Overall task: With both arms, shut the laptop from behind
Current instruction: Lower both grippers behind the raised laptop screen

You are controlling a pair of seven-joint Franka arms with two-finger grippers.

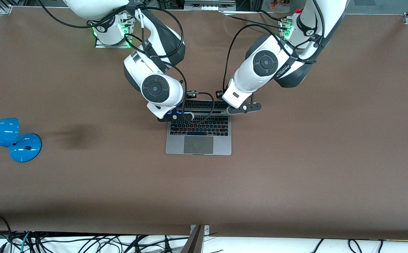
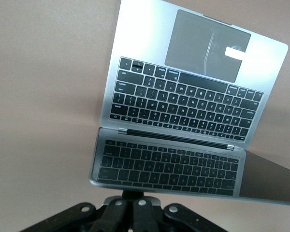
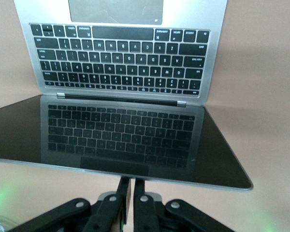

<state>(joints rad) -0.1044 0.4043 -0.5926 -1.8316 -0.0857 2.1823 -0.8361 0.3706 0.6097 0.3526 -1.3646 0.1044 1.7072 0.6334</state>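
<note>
Across the whole front view we see a broad brown table (image 1: 295,168), its matte covering plain apart from a dark smudge toward the right arm's end, with metal framing at the corners and a tangle of black cables along the white strip at the edge nearest the front camera. On it, at the edge where the bases stand, are the two white arms, the right arm (image 1: 154,70) and the left arm (image 1: 271,66), each on a green-lit base, both bent down over the middle of the table. There we find the laptop (image 1: 198,137), open, its keyboard and trackpad toward the front camera and its dark screen partly tilted, mirroring the keys in both wrist views. The right gripper (image 3: 131,191) sits at the top edge of the lid, its fingers nearly together and gripping nothing; the left gripper (image 2: 130,197) sits likewise at the lid's edge, fingers together and empty. Well apart from the laptop, at the right arm's end of the table, we see a blue desk lamp (image 1: 8,138) with a round base.
</note>
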